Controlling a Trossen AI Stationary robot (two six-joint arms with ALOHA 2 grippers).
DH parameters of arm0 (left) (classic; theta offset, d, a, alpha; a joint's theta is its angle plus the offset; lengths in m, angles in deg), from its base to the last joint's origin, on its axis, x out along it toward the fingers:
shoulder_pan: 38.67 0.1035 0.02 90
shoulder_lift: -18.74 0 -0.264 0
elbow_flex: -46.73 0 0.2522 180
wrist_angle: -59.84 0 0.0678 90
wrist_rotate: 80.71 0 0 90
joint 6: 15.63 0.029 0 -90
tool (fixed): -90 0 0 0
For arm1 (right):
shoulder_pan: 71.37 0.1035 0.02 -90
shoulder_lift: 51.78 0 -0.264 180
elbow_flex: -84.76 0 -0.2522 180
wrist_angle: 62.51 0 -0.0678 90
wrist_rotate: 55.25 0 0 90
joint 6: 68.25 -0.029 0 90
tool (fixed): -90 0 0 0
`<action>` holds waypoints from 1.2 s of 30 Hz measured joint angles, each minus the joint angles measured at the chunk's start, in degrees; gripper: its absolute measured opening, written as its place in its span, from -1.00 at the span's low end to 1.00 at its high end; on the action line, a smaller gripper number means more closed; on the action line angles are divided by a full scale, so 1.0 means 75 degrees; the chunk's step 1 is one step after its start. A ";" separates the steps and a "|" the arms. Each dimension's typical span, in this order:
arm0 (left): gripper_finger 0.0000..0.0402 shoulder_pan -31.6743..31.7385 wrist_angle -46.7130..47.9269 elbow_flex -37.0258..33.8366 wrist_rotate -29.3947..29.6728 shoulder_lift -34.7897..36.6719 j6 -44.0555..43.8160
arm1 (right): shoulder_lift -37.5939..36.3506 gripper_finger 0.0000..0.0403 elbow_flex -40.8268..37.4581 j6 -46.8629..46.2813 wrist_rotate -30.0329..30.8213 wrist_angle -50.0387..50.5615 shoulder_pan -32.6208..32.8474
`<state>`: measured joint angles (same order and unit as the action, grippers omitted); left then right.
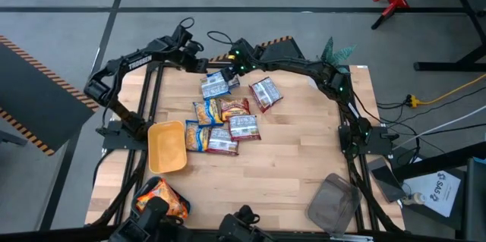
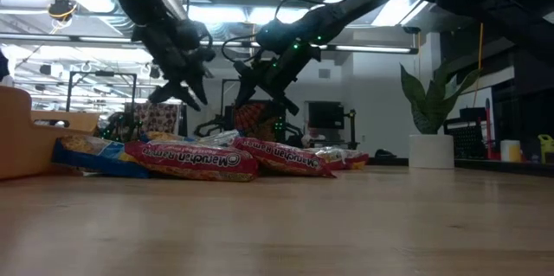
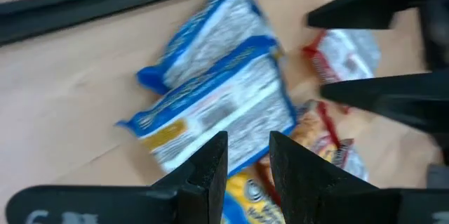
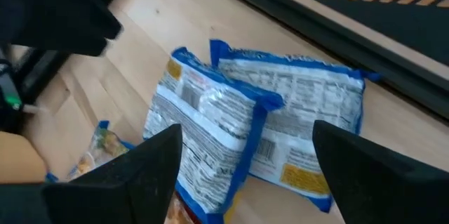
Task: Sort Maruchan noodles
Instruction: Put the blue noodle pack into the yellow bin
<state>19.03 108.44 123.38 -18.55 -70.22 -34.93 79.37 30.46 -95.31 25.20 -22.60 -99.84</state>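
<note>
Right wrist view: right gripper [image 4: 242, 175] spread wide, empty, above two blue-and-silver Maruchan packets [image 4: 210, 140]; left gripper [image 3: 247, 175] beside them, nearly closed, empty.

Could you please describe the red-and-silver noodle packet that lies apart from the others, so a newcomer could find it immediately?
Start at the wooden table and find the pile of noodle packets at its centre. Toward the far edge, right of the pile, lies the red-and-silver packet, tilted and touching no other packet.
</note>
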 joint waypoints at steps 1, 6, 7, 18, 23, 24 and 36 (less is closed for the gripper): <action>-0.50 0.0034 0.0115 0.0000 0.0076 -0.0007 0.0022 | -0.0001 0.51 0.0000 -0.0002 0.0000 -0.0060 0.0000; -0.50 0.0049 0.0381 0.0000 0.0896 -0.0028 0.0107 | 0.0000 0.51 0.0000 0.0000 -0.0016 -0.0107 0.0000; -0.50 0.0039 0.0354 0.0000 0.0810 -0.0062 0.0090 | 0.0000 0.51 0.0000 0.0016 -0.0091 -0.0134 0.0000; -0.50 0.0043 0.0456 -0.0006 -0.0642 0.0167 -0.0150 | 0.0140 0.51 0.1189 0.2518 -0.1060 0.1224 -0.0058; -0.50 0.0086 0.0782 -0.0006 -0.0566 0.0167 -0.0147 | 0.0831 0.50 0.2560 0.3543 -0.1058 0.2653 -0.0310; -0.50 0.0087 0.0808 -0.0006 -0.0567 0.0167 -0.0147 | 0.0970 0.50 0.2858 0.3542 -0.1130 0.2835 -0.0422; -0.50 0.0017 0.1145 -0.0006 -0.0274 0.0165 -0.0198 | 0.1750 0.50 0.2919 0.2929 -0.1099 0.2719 0.0001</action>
<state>19.15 117.02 123.34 -20.60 -68.98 -36.41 92.50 52.35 -73.35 16.95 -2.20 -99.83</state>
